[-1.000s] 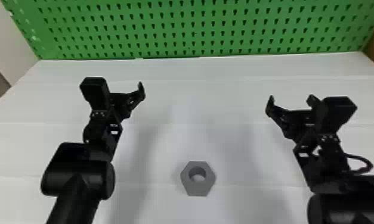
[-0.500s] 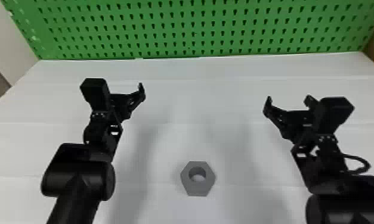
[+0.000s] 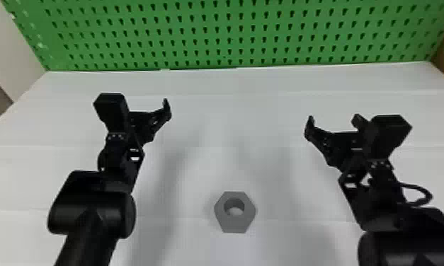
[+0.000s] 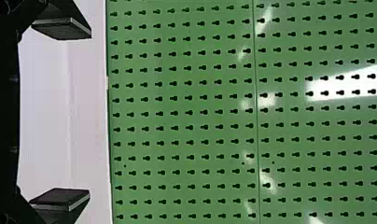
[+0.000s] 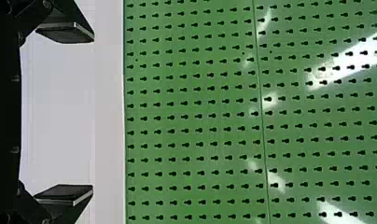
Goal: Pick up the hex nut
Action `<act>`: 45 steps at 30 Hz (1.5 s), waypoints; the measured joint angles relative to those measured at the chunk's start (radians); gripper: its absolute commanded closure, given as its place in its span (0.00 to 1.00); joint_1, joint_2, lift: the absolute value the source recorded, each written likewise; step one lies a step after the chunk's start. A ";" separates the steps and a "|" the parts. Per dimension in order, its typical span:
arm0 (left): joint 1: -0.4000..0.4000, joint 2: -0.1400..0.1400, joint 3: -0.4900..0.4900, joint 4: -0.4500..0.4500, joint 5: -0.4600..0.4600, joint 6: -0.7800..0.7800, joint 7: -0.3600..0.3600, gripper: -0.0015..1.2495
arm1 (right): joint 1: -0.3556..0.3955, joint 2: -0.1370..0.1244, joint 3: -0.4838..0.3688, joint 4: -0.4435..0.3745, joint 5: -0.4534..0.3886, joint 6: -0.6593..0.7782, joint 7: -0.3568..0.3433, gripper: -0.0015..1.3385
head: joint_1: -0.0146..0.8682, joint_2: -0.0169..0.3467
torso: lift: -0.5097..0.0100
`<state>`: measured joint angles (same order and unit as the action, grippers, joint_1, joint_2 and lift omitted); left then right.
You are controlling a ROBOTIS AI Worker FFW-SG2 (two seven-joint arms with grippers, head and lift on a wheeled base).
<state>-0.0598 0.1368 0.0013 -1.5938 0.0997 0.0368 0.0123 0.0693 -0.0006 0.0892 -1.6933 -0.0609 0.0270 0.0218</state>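
Black fingers on our left gripper stood wide apart with nothing between them, and our right gripper was spread just as broadly, equally empty. Both hung out over the white tabletop, well apart from each other, and pointed towards the green pegboard at its far edge. Between our two arms, nearer to us than either gripper, the grey hex nut lay flat with its hole facing up, touched by neither. We judged the job to be at the approach, with the grasp all to do: one gripper had to draw back and inward, then turn its fingers down. Coming in at a slant, we could have set a finger on the nut's top face or shoved it away. If we closed across two corners instead of two flat sides, it might have twisted in the grip. Dropping too low risked jamming the tips on the tabletop; stopping too high would have left a shallow bite that slipped on lifting. Sending both arms to the middle together invited a collision, and the right arm's looped cable might have snagged.
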 measured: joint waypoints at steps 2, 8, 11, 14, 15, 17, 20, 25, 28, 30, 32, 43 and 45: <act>0.000 0.000 0.000 0.000 0.000 0.000 0.000 0.07 | 0.001 -0.001 0.003 -0.002 0.000 0.002 0.000 0.12 | 0.91 0.46 | 0.81; 0.002 0.001 0.004 0.000 0.000 -0.004 0.000 0.07 | 0.001 -0.002 0.010 -0.004 -0.001 0.006 0.000 0.12 | 0.91 0.46 | 0.81; 0.005 0.001 0.006 0.000 0.000 -0.006 0.000 0.07 | 0.001 -0.002 0.012 -0.006 -0.001 0.008 0.001 0.12 | 0.91 0.46 | 0.81; 0.009 0.001 0.008 0.000 -0.001 -0.007 0.000 0.07 | 0.001 -0.003 0.013 -0.008 -0.001 0.010 0.001 0.12 | 0.91 0.46 | 0.81; 0.009 0.001 0.009 0.000 -0.002 -0.007 0.000 0.07 | 0.001 -0.003 0.013 -0.009 -0.001 0.010 0.000 0.12 | 0.91 0.46 | 0.81; 0.009 0.002 0.010 0.001 -0.005 -0.007 0.000 0.07 | 0.001 -0.003 0.012 -0.010 -0.001 0.010 0.000 0.12 | 0.91 0.46 | 0.81; 0.007 0.004 0.011 0.004 -0.007 -0.006 0.000 0.07 | 0.001 -0.003 0.011 -0.010 0.000 0.011 0.000 0.12 | 0.91 0.46 | 0.81; 0.001 0.004 0.011 0.008 -0.008 -0.006 0.000 0.07 | 0.002 -0.002 0.014 -0.011 0.000 0.020 0.000 0.12 | 0.91 0.46 | 0.81; -0.002 0.004 0.010 0.009 -0.009 -0.006 0.000 0.07 | 0.000 -0.002 0.020 -0.011 0.000 0.024 0.001 0.12 | 0.91 0.46 | 0.81; -0.003 0.004 0.010 0.009 -0.009 -0.006 0.000 0.07 | -0.002 -0.003 0.024 -0.014 0.000 0.031 0.001 0.12 | 0.91 0.46 | 0.81; -0.005 0.004 0.009 0.010 -0.010 -0.006 0.000 0.07 | -0.003 -0.004 0.026 -0.021 0.000 0.043 0.001 0.12 | 0.91 0.46 | 0.81; -0.013 0.006 0.009 0.011 -0.011 -0.006 0.000 0.07 | -0.005 -0.012 0.035 -0.057 -0.004 0.109 0.002 0.16 | 0.91 0.46 | 0.81; -0.014 0.006 0.008 0.011 -0.011 -0.006 0.000 0.07 | -0.006 -0.013 0.035 -0.068 -0.007 0.139 0.003 0.17 | 0.91 0.46 | 0.81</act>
<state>-0.0734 0.1427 0.0093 -1.5824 0.0889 0.0307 0.0123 0.0633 -0.0133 0.1242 -1.7610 -0.0675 0.1659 0.0250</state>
